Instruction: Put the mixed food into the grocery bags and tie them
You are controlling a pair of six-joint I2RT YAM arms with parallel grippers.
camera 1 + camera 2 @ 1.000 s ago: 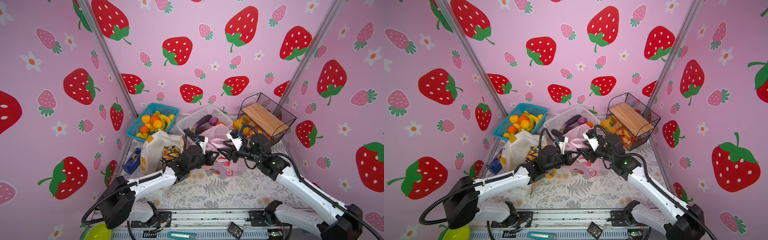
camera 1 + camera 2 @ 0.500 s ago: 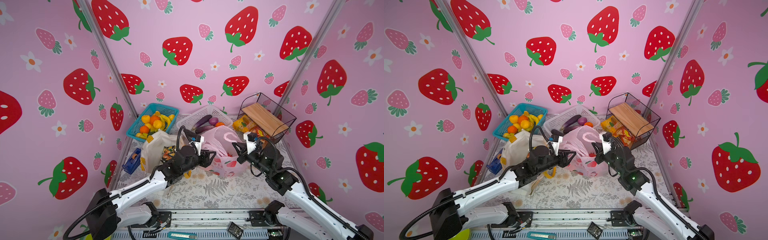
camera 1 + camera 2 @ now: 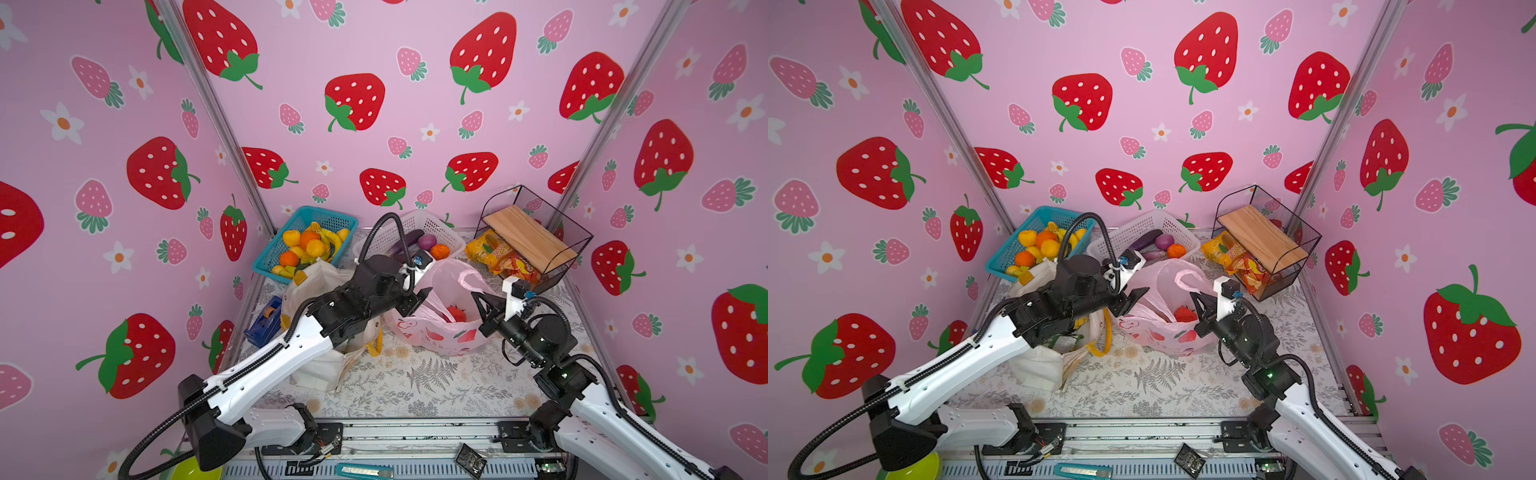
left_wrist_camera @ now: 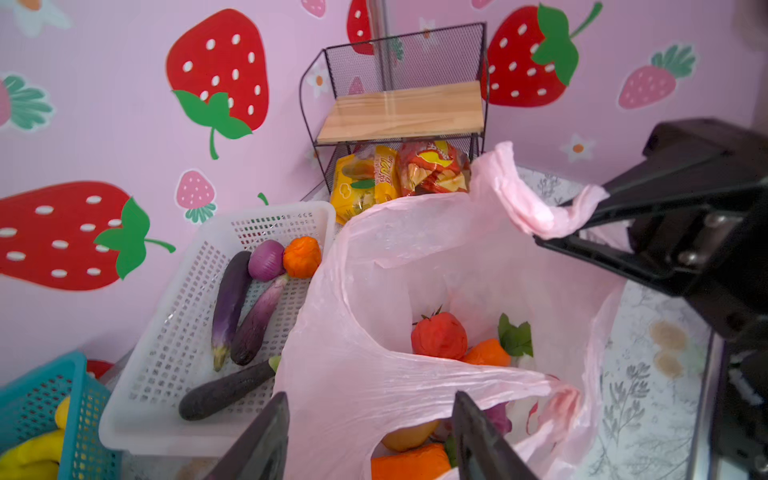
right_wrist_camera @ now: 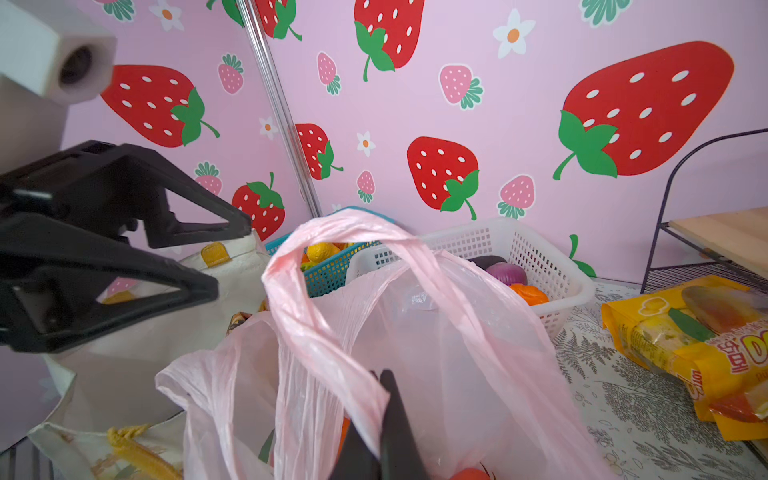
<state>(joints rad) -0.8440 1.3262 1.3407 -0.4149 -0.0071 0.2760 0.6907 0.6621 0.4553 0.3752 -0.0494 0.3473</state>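
Note:
The pink plastic grocery bag [image 3: 436,338] [image 3: 1163,332] stands open mid-table. Inside it lie a red tomato [image 4: 438,336] [image 3: 1185,314], an orange carrot [image 4: 486,353] and other toy vegetables. My right gripper [image 5: 380,386] [image 3: 478,301] [image 3: 1198,301] is shut on the bag's right handle [image 4: 536,208]. My left gripper [image 4: 370,436] [image 3: 415,301] [image 3: 1133,297] is open at the bag's left rim, with the left handle's film [image 4: 415,374] lying slack beyond its empty jaws. The white tote with yellow handles [image 3: 316,286] [image 3: 1038,361] slumps under my left arm.
At the back, a white basket [image 3: 451,241] [image 4: 166,353] holds eggplants, a purple onion [image 4: 266,259] and an orange piece. A blue basket [image 3: 270,253] holds fruit. Snack packets [image 3: 498,253] [image 5: 685,340] lie under a wire rack [image 3: 536,237]. A blue tape dispenser [image 3: 262,320] sits far left.
My left gripper has opened, letting go of the bag, and risen. My right gripper has shut on the right handle and pulled right, so the arms have moved apart.

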